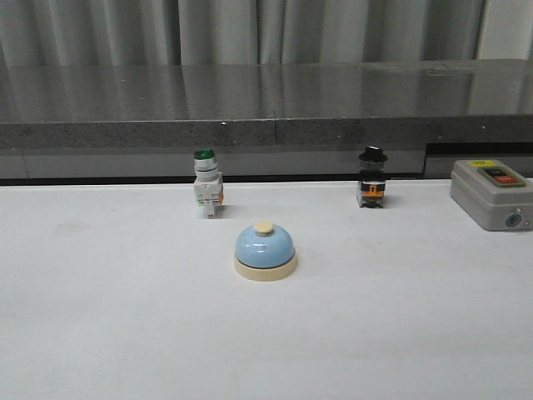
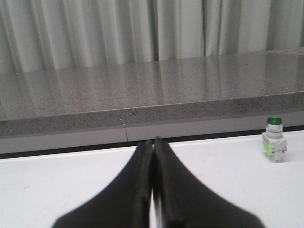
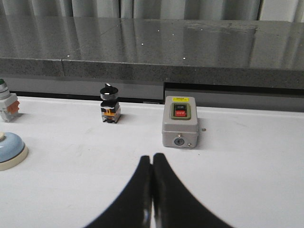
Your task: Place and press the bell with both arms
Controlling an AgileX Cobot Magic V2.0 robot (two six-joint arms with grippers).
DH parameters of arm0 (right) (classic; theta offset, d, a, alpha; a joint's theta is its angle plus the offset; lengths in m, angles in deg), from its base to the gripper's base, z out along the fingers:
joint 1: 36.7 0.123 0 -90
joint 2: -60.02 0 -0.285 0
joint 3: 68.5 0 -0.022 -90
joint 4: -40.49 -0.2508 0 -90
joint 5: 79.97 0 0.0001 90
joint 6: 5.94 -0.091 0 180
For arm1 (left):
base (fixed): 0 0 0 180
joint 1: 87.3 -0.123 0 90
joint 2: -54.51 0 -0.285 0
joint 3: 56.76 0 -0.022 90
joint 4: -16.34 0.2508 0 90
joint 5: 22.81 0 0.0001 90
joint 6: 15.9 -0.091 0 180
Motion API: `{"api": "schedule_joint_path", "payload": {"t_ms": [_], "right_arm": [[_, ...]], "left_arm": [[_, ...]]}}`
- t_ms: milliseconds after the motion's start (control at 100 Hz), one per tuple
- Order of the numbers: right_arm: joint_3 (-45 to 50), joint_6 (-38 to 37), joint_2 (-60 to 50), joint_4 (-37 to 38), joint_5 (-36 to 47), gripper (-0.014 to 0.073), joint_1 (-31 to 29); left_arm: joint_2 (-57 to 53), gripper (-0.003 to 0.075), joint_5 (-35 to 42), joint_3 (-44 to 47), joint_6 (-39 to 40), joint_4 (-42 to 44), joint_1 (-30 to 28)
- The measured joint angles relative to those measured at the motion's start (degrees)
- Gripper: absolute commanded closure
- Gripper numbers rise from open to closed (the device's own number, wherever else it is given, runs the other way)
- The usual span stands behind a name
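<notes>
Sitting: the bell [image 1: 265, 252] is resting upright on the white table [image 1: 117, 317], dome up and cream knob on top, with nothing touching it.
Bell in the right wrist view: only part of it is showing [image 3: 10, 148] at the picture's edge, its pale blue dome and cream base cut off.
Green switch: the white switch with the green cap [image 1: 207, 183] is standing behind the bell and a little to the bell's left, near it but clearly apart; it is also showing in the left wrist view [image 2: 274, 140] and as a sliver in the right wrist view [image 3: 7, 102].
Black switch: the small switch with the black knob [image 1: 372, 178] is standing behind the bell and to the bell's right, farther from it than the green switch; it is showing again in the right wrist view [image 3: 109, 103].
Grey box: the box with the red button [image 1: 492, 193] is lying well to the right of the bell, beyond the black switch, and its on and off buttons are facing up in the right wrist view [image 3: 180, 122].
Ledge: a dark stone ledge [image 1: 275, 104] is running behind the bell and the switches, with grey curtains [image 1: 250, 29] hanging beyond it.
Left gripper [image 2: 153, 142]: its two black fingers are pressing together with nothing between them, well apart from the bell.
Right gripper [image 3: 152, 158]: its fingers are likewise meeting tip to tip and pinching nothing, off to the bell's right.
</notes>
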Motion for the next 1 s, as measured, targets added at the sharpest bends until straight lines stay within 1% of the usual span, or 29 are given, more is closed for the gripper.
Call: {"api": "schedule_joint_path", "payload": {"t_ms": [150, 250, 340, 500, 600, 860, 1000], "right_arm": [[0.0, 0.0, 0.0, 0.0, 0.4, 0.0654, 0.0], [0.0, 0.0, 0.0, 0.0, 2.3, 0.0654, 0.0], [-0.1, 0.0, 0.0, -1.2, 3.0, 0.0654, 0.0], [-5.1, 0.0, 0.1, -2.3, 0.9, 0.0654, 0.0], [-11.6, 0.0, 3.4, -2.6, -4.4, 0.0654, 0.0], [-31.2, 0.0, 19.8, -3.4, -25.7, 0.0654, 0.0], [-39.3, 0.0, 28.7, -4.0, -32.6, 0.0654, 0.0]], "left_arm": [[0.0, 0.0741, 0.0, 0.0, 0.0, 0.0, 0.0], [0.0, 0.0741, 0.0, 0.0, 0.0, 0.0, 0.0], [0.0, 0.0741, 0.0, 0.0, 0.0, 0.0, 0.0], [0.0, 0.0741, 0.0, 0.0, 0.0, 0.0, 0.0], [0.0, 0.0741, 0.0, 0.0, 0.0, 0.0, 0.0], [0.0, 0.0741, 0.0, 0.0, 0.0, 0.0, 0.0], [0.0, 0.0741, 0.0, 0.0, 0.0, 0.0, 0.0]]}}
